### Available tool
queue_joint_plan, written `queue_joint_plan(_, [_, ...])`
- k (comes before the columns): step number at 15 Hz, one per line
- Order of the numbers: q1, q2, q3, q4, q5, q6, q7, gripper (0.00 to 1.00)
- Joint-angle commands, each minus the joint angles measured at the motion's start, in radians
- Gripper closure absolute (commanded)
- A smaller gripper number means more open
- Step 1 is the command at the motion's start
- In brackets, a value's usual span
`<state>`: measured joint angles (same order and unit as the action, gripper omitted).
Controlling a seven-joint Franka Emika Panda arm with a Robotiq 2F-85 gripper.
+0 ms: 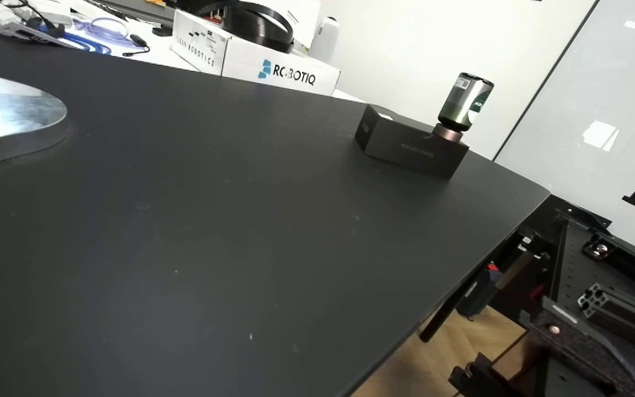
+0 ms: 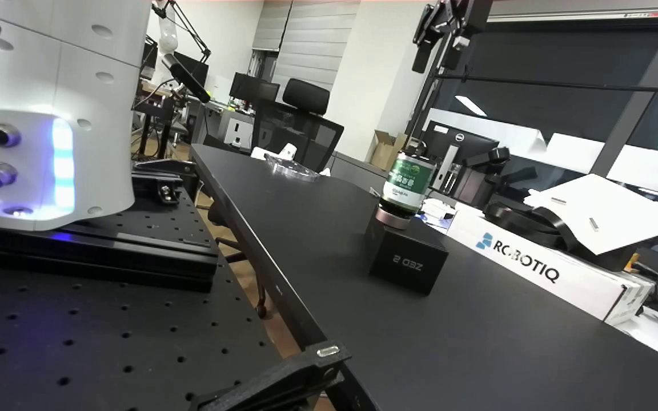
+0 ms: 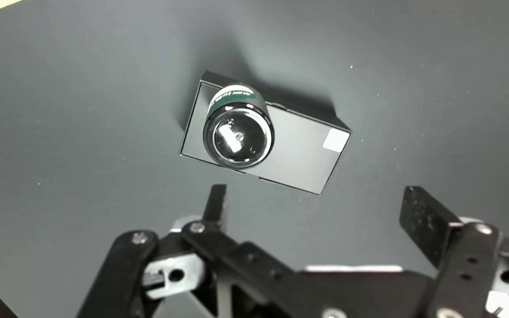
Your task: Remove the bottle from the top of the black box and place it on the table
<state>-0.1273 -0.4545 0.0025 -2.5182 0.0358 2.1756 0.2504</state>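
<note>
The bottle (image 1: 465,102) stands upside down on one end of the black box (image 1: 411,143), with its reddish-brown cap down. It shows a green and white label in an exterior view (image 2: 406,185), where the box (image 2: 406,257) bears white lettering. The box rests on the black table (image 1: 213,220). In the wrist view I look down on the bottle's dark shiny bottom (image 3: 239,137) and the box (image 3: 301,150). My gripper (image 3: 315,192) is open and empty, its fingers apart, not touching the bottle. It hangs well above the table in an exterior view (image 2: 436,60).
A white Robotiq box (image 1: 281,69) with a black item on top stands beyond the table's edge. A shiny silvery object (image 1: 11,110) lies on the table far from the black box. The white robot base (image 2: 55,114) stands beside the table. Cables (image 1: 86,33) lie on a surface behind.
</note>
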Motion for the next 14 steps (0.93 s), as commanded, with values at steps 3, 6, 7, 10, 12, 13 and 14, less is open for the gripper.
queue_joint_plan(3, [-0.067,0.15,0.019,0.069,-0.026,0.106,0.257,0.0])
queue_joint_plan(6, [-0.091,0.198,0.027,0.06,-0.057,0.173,0.4,0.0])
queue_joint_plan(7, [-0.098,0.218,0.032,0.057,-0.082,0.169,0.439,0.0])
queue_joint_plan(10, [-0.09,0.253,0.022,0.039,-0.144,0.146,0.498,0.0])
queue_joint_plan(12, [-0.078,0.27,0.009,0.035,-0.147,0.128,0.506,0.0])
queue_joint_plan(13, [-0.071,0.273,0.002,0.03,-0.138,0.107,0.492,0.0])
queue_joint_plan(14, [-0.068,0.273,-0.001,0.024,-0.14,0.094,0.49,0.0])
